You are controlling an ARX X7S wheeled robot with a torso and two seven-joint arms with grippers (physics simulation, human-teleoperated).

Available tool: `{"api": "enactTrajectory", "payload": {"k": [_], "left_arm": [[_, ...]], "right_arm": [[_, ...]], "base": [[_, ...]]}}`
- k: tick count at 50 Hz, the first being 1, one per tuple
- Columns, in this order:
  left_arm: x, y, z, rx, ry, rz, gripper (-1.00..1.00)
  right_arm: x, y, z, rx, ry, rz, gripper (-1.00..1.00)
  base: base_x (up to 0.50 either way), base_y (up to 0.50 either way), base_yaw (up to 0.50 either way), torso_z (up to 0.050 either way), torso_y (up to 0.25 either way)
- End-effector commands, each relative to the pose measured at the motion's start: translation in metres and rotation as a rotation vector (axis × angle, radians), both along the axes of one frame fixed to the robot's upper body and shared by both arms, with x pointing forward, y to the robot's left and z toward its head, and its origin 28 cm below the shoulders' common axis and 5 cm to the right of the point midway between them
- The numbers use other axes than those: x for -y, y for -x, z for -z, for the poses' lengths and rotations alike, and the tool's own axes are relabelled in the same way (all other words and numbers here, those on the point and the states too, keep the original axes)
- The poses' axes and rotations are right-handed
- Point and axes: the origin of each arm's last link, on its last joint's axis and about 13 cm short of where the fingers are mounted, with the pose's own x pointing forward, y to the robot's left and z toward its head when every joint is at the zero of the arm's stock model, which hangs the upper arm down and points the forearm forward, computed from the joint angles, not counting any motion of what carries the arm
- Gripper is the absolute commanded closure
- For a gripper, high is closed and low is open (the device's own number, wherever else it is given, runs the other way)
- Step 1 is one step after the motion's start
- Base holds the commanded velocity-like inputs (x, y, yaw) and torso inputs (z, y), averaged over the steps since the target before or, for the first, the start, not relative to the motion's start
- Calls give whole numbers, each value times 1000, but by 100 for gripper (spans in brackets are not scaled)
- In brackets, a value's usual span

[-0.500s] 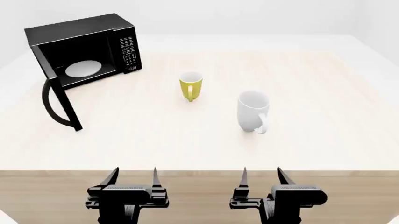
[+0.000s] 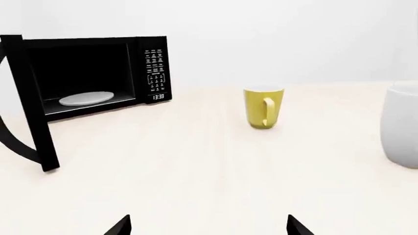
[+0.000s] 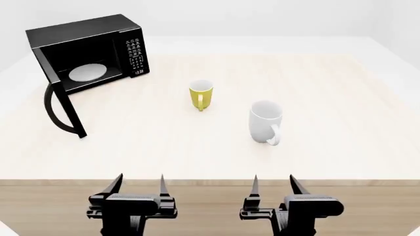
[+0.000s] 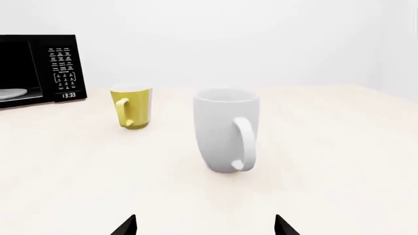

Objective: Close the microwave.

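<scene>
Head view | microwave [image 3: 92,51] far left, door [image 3: 62,105] swung wide | my left tool [image 3: 137,189] and right tool [image 3: 272,189] both released, empty, parked near bench [image 3: 341,147] edge pre-reach

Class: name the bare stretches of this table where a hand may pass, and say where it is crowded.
Bare: the near strip between the table edge and both mugs, and everything right of the white mug. Crowded: the gap between it and the yellow mug, and beside the microwave with its open door.
</scene>
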Motion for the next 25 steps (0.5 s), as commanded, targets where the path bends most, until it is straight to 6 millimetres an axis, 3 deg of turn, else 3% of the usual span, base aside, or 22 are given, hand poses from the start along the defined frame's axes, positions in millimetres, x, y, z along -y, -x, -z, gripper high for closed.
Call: {"api": "enactTrajectory", "payload": {"k": [1,17,20,25], "left_arm": [[0,9,-23,29,-45,2,-100],[2,29,-55,103,-75,16,-100],[0,33,-63,116,-94,-1,-100],[-1,36,-70,132,-95,-3,-100]], "right_arm": [[-1,1,-8,38,-13,1,-100],[-3,3,-18,84,-34,-3,-100],[5,10,-44,108,-38,-6,-100],[5,14,-51,128,-41,-15,-100]], "base": [[0,0,0,0,0],[0,0,0,0,0],[0,0,0,0,0],[0,0,0,0,0]]}}
